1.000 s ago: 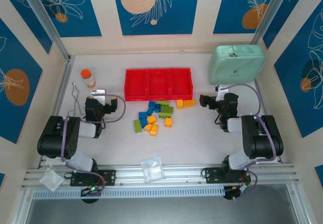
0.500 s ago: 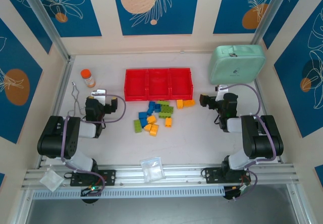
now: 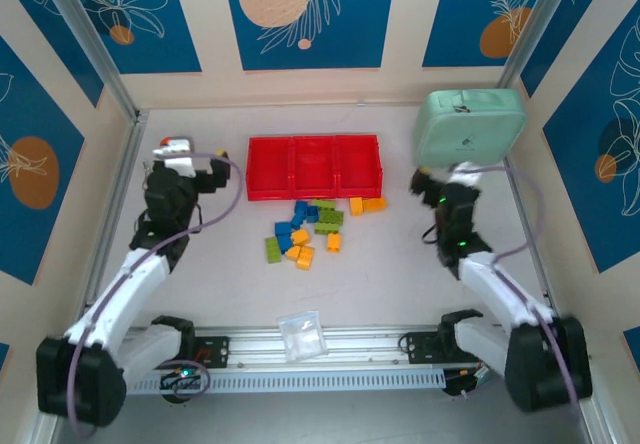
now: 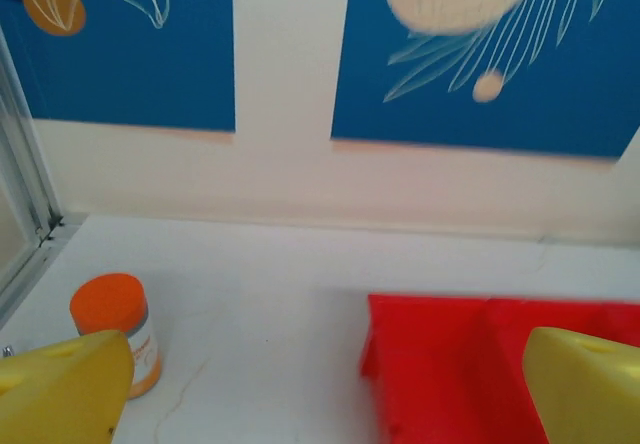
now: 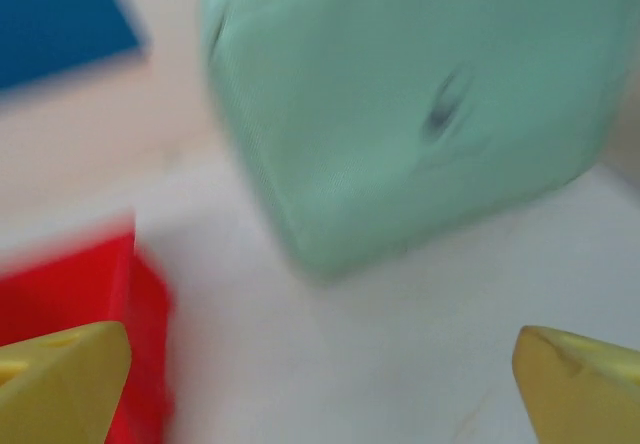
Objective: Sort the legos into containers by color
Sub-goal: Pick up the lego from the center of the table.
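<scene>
The legos (image 3: 305, 226) lie in a loose heap on the bench (image 3: 380, 264) just in front of the red tray (image 3: 315, 167), with blue, green and yellow-orange mixed together. A pair of orange ones sits nearer the tray's right end, and its three compartments hold no brick.

The left end effector (image 4: 322, 384) hovers off the tray's left end, its yellow fingers (image 4: 70, 384) wide apart and empty, near an orange-capped bottle (image 4: 118, 324). The right end effector (image 5: 320, 364), likewise spread and empty, hangs off the tray's right end by the mint-green case (image 3: 470, 126) (that view is blurred).

The first pick seems to be ahead. Better to take an outlying brick than dig into the heap, closing across its flat sides rather than the studs.

The bricks look hard, glossy and blocky, and may skid on the smooth white bench. The tray's walls are low, so release low.
</scene>
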Action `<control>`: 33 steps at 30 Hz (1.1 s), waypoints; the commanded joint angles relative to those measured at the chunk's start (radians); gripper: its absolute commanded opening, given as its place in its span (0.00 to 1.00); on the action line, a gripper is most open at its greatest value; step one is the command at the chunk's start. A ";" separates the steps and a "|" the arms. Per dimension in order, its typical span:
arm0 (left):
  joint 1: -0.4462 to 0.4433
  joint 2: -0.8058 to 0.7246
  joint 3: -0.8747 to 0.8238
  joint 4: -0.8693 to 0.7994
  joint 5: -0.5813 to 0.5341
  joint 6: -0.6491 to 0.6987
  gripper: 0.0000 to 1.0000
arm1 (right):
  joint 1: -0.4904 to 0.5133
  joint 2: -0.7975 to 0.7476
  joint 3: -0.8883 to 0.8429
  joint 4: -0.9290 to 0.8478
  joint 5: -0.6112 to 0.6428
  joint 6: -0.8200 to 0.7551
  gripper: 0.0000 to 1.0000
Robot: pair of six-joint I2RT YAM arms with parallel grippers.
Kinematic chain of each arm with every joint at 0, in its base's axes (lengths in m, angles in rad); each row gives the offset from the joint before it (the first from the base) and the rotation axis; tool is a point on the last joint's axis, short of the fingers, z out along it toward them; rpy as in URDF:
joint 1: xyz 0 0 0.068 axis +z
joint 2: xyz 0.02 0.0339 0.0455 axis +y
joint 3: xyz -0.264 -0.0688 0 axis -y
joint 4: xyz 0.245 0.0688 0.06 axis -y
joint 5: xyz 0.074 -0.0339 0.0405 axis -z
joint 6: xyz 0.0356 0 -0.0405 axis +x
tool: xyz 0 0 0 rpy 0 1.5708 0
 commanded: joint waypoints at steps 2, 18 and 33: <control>0.000 -0.059 0.121 -0.587 0.078 -0.108 0.99 | -0.098 -0.140 0.096 -0.404 -0.417 0.180 1.00; -0.006 -0.363 0.008 -0.840 0.356 -0.049 0.99 | 0.244 0.354 0.461 -0.885 -0.571 -0.022 0.94; -0.004 -0.310 -0.013 -0.803 0.436 -0.027 0.99 | 0.446 0.828 0.692 -0.910 -0.395 0.002 0.83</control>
